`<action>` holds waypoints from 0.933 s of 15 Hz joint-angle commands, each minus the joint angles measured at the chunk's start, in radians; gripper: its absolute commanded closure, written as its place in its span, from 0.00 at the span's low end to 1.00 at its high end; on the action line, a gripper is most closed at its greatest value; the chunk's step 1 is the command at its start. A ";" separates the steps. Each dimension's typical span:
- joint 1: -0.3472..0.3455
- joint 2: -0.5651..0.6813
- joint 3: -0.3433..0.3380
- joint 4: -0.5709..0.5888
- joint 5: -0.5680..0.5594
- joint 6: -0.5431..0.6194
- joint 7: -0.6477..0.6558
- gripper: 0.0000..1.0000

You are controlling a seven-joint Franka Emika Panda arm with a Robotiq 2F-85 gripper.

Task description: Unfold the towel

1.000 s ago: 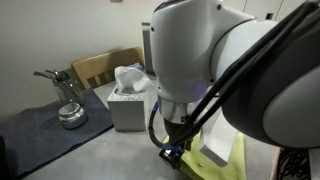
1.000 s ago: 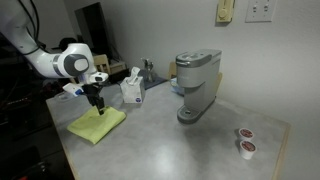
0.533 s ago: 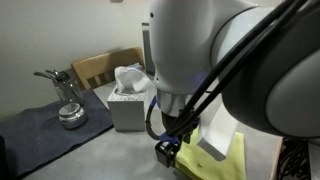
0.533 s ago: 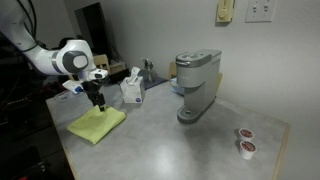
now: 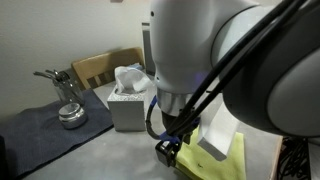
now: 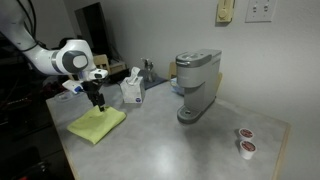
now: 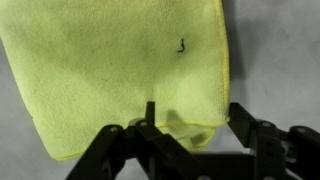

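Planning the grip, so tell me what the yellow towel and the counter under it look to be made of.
Yellow towel: soft cloth, likely microfibre or terry; matte, fuzzy nap, stitched hem along the edge. Counter: hard, smooth, grey and faintly speckled, perhaps laminate or stone; the look leaves it open.

A grey worktop (image 6: 190, 150) carries a coffee machine (image 6: 196, 85) near its middle, with two coffee pods (image 6: 243, 133) well apart from it at the near right. A tissue box (image 6: 131, 90) stands left of the machine. In an exterior view, a dark mat (image 5: 45, 128) left of the box bears a shiny metal vessel (image 5: 71, 116), with a wooden panel (image 5: 100, 68) behind.
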State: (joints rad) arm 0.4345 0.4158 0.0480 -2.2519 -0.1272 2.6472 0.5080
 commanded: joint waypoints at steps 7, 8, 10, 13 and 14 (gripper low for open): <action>-0.034 -0.002 0.034 -0.025 0.058 -0.008 -0.035 0.00; -0.035 0.000 0.036 -0.026 0.063 -0.008 -0.036 0.00; -0.037 0.002 0.037 -0.027 0.069 -0.008 -0.037 0.00; -0.040 0.001 0.039 -0.027 0.076 -0.011 -0.042 0.33; -0.041 0.002 0.040 -0.027 0.079 -0.010 -0.044 0.41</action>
State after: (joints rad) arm 0.4231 0.4257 0.0655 -2.2661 -0.0738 2.6471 0.4985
